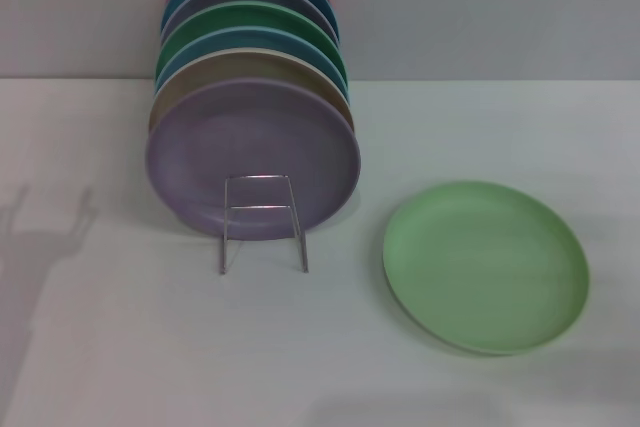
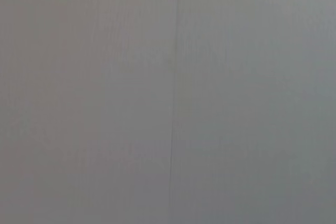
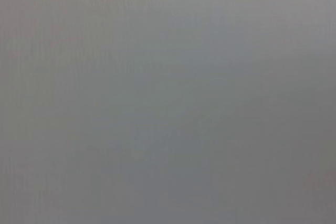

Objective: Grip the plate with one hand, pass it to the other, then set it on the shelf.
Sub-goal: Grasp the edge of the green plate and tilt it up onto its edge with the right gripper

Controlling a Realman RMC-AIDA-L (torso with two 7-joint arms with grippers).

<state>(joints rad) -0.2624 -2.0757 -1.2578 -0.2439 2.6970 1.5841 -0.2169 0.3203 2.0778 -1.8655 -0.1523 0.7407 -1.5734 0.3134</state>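
Nearest the camera in the head view, bare white table (image 1: 150,367) is being shown across the whole front edge. Just beyond it, on the robot's right, the plate (image 1: 486,267) is lying flat on the table, rim up, touched by nothing. It is being kept well apart from the shelf (image 1: 262,222), whose front wire loop is standing upright to the left of centre. Open table is being left on every side of the plate, with a clear strip between its left rim and the shelf's right leg.

Behind the front loop, a lilac plate (image 1: 252,157) is being held on edge, leaning back. Further plates are being stacked behind it in a row running away from the camera: a tan plate (image 1: 250,65), then blue, emerald, lilac, blue and red ones, each showing only an upper arc. Farthest back, a grey wall (image 1: 480,7) is closing the scene.

Neither gripper is being shown in the head view; only a faint arm-like shadow (image 1: 45,237) is falling on the table at the robot's left. The two wrist views are each being filled by a plain grey surface, the left one crossed by a thin seam (image 2: 172,129). No fingers are appearing in them, but the left gripper is open and being held above the table; the spread of the right gripper and the pose of the right arm cannot be told.
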